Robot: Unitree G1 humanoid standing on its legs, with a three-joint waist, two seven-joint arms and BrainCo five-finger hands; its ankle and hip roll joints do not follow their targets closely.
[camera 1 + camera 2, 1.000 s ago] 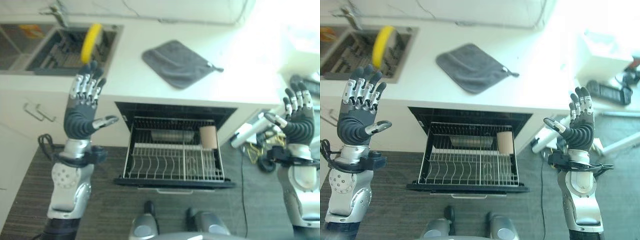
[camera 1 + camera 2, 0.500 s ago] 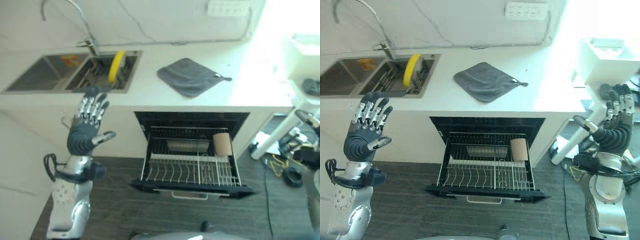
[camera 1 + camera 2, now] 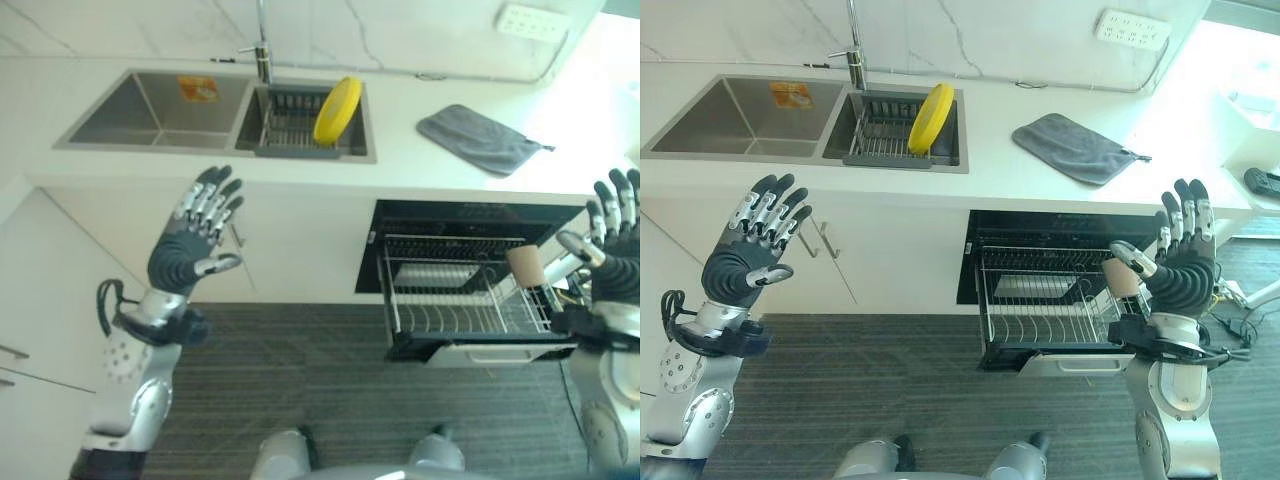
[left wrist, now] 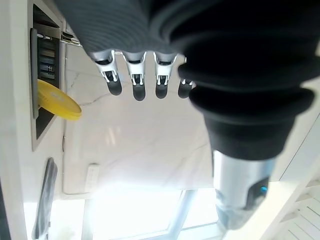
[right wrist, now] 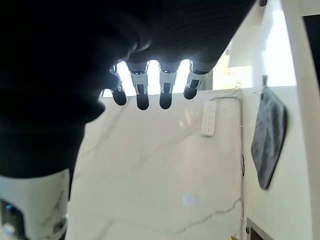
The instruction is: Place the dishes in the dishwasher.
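Round yellow plate stands on edge in the wire sink rack near desk's back edge. Left hand and right hand raised, fingers spread, empty. Pulled-out dishwasher rack below the desk's front edge.

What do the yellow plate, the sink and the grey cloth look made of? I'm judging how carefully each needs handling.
Yellow plate: probably plastic or glazed ceramic; smooth, evenly coloured, rigid on edge in the rack.
Sink: brushed stainless steel, judging by its dull grey metallic sheen.
Grey cloth: soft textile, likely microfibre; matte, lying limp and flat on the counter.
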